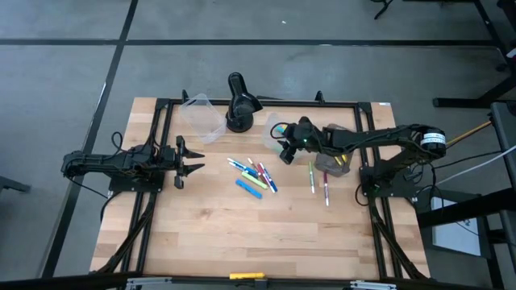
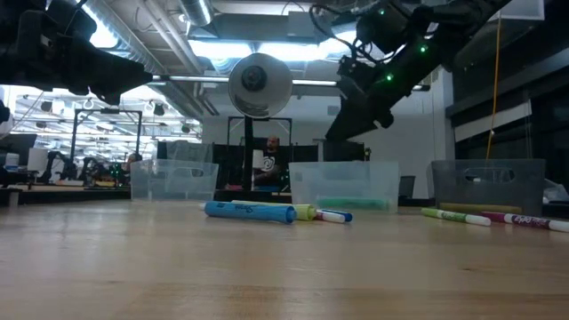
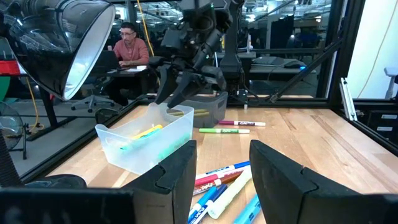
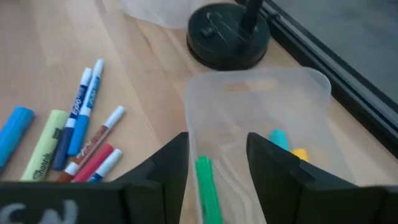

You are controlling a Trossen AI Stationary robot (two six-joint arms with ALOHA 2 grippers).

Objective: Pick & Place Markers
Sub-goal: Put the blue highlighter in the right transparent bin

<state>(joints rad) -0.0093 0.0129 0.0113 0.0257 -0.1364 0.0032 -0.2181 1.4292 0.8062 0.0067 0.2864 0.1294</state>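
Observation:
Several markers [image 1: 251,173] in blue, green, red and yellow lie loose in the middle of the table, and they also show in my right wrist view [image 4: 68,137]. Two more markers [image 1: 312,176] lie farther right. A clear tub [image 1: 278,127] at the back holds a green marker [image 4: 208,193], a cyan one [image 4: 278,138] and a yellow one [image 4: 300,153]. My right gripper [image 4: 217,149] hangs open just above this tub, tilted down, with nothing between its fingers. My left gripper [image 1: 193,161] waits open and level at the table's left.
A black desk lamp [image 1: 239,103] stands at the back, next to the tub. A second clear tub [image 1: 201,114] sits left of the lamp. A grey tub [image 1: 333,161] lies under my right arm. A person [image 3: 127,46] sits beyond the table.

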